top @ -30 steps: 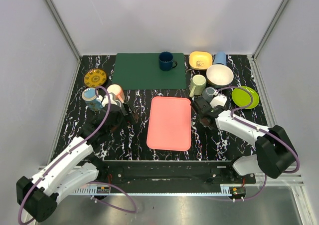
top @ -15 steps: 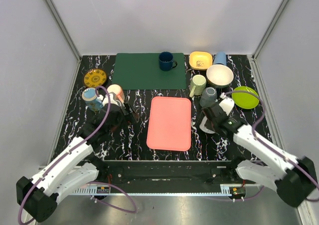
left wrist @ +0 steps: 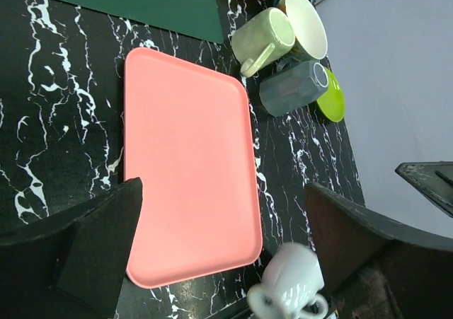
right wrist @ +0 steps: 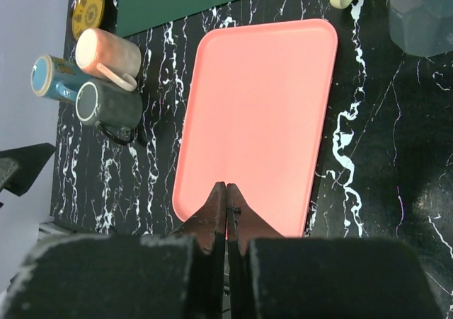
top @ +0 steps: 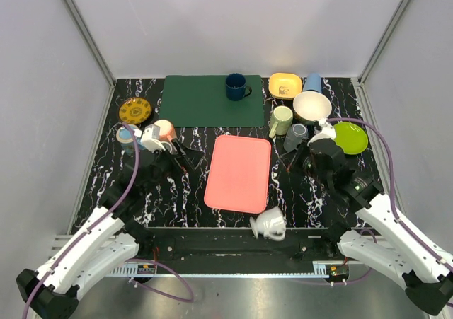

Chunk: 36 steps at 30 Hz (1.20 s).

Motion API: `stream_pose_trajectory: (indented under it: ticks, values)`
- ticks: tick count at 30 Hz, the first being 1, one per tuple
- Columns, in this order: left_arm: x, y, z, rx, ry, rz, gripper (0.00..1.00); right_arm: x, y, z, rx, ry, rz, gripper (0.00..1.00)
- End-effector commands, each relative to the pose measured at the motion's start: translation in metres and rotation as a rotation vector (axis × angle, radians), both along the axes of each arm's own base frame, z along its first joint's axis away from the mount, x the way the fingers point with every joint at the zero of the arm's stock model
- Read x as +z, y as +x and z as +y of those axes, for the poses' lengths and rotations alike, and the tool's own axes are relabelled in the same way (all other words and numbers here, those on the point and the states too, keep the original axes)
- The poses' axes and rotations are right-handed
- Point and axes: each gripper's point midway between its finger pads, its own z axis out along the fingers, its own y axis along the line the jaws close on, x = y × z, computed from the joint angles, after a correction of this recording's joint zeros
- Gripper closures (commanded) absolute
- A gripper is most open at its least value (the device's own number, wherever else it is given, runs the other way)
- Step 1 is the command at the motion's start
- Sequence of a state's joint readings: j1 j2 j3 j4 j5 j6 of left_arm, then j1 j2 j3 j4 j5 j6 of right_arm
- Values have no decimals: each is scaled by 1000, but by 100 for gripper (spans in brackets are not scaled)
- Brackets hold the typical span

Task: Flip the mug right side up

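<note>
White ceramic mug [top: 269, 224] sits at the near edge of the black marbled table [top: 185, 195], beside the pink plastic tray [top: 241, 174]. It is at 7 o'clock from the nearer right gripper [right wrist: 226, 189], which is pinched together and empty. The left gripper [left wrist: 223, 187] gapes. The mug's axis is unclear.

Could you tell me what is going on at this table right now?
Neither arm is holding anything. The white mug lies loose at the table's near edge, by the near right corner of the pink tray. The right gripper is shut on nothing and up off the table. The left gripper is open and empty. The mug is blurred in the top view, so I cannot tell whether it is right side up.
</note>
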State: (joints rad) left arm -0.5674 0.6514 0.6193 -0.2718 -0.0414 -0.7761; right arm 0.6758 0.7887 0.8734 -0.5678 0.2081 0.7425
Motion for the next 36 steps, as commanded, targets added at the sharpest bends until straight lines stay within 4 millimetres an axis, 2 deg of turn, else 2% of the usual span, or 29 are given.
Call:
stream_pose_trajectory:
  ticks: [1,8,10,13,16,17,19,20,23,27,32,35,36]
  values:
    - [13,-2,-11,-53,-58,-49,1,10,-2,6,54,-9,-26,100]
    - [6,0,-11,-49,-56,-41,1,-16,-2,-2,57,-161,72,100]
    - [4,2,-12,-47,-46,-31,1,-25,-2,-11,34,-219,106,100]
    - [-4,5,-14,-49,-33,-5,1,-28,1,-18,1,-249,104,100]
    - [-13,6,-17,-52,-23,25,1,-30,7,-22,-39,-261,102,86]
    - [-16,6,-17,-54,-19,33,1,-34,9,-23,-60,-269,114,74]
    - [-21,7,-18,-53,-8,52,2,-34,16,-27,-100,-287,110,68]
    - [-22,8,-18,-53,-6,56,2,-36,19,-26,-111,-301,118,62]
    - [-27,10,-18,-47,14,85,2,-37,30,-26,-140,-328,123,55]
    - [-30,9,-26,-91,33,115,3,-41,31,-21,-111,-347,145,47]
    - [-44,1,-40,-174,61,156,3,-56,25,-39,-179,-380,167,37]
    - [-47,-1,-50,-211,57,163,3,-58,30,-54,-244,-364,171,35]
    - [-47,-1,-52,-220,57,165,3,-55,38,-65,-289,-353,168,35]
